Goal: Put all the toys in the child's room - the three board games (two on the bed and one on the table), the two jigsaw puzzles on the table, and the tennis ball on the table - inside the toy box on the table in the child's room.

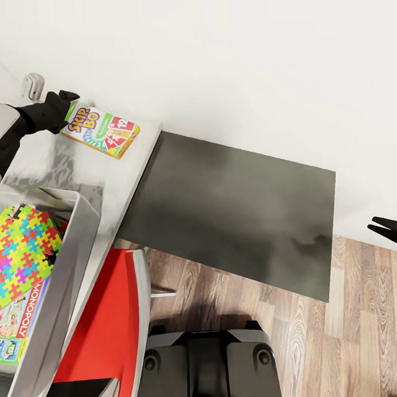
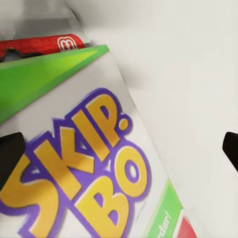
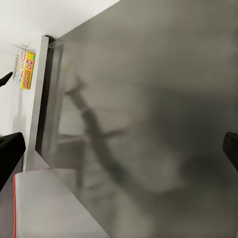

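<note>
Yellow-green-red board game [image 1: 101, 132] lies on the table [image 1: 139, 161]; left fingers [image 1: 71, 97] apart; right fingers [image 1: 381, 224] apart.

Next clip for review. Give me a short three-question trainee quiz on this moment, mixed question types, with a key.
1. True or false: the Skip-Bo box already lies inside the toy box.
2. Which pincer is at the Skip-Bo box? A) left pincer B) right pincer
3. Fill in: inside the toy box, the jigsaw puzzle lies partly on top of the ___ box.

Key: 1 false, it lies on the pale desk top by the wall; 2 A, its fingers straddle the box, open; 3 Monopoly.
</note>
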Tool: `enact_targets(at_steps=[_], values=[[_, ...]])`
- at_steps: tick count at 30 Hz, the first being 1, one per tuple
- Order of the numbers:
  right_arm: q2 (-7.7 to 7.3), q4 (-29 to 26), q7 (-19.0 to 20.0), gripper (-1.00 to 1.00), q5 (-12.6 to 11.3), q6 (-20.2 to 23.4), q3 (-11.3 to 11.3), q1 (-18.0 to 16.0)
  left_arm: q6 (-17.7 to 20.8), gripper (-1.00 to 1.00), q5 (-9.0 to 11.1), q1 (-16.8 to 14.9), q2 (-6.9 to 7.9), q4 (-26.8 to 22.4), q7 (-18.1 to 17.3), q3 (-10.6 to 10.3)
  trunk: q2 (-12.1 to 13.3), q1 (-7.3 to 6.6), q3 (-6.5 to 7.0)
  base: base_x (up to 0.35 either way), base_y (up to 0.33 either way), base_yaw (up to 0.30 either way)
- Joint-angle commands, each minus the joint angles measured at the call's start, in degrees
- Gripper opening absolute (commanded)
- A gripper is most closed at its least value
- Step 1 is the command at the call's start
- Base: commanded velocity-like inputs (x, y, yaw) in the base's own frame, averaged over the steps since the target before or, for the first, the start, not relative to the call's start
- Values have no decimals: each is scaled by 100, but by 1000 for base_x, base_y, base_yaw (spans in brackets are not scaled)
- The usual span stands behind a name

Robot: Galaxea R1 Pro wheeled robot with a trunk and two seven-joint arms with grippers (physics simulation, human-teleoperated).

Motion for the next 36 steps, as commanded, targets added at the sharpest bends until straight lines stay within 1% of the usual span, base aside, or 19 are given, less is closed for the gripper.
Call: enact_targets(at_steps=[1, 36], values=[[-1, 2, 12, 100, -2, 27, -2, -5, 9, 100, 54, -4, 6, -6, 30, -35, -9, 3, -6, 0, 0, 0], [6, 2, 21, 100, -8, 29, -9, -5, 17, 100, 56, -5, -2, 21, 27, -41, -9, 3, -6, 0, 0, 0]])
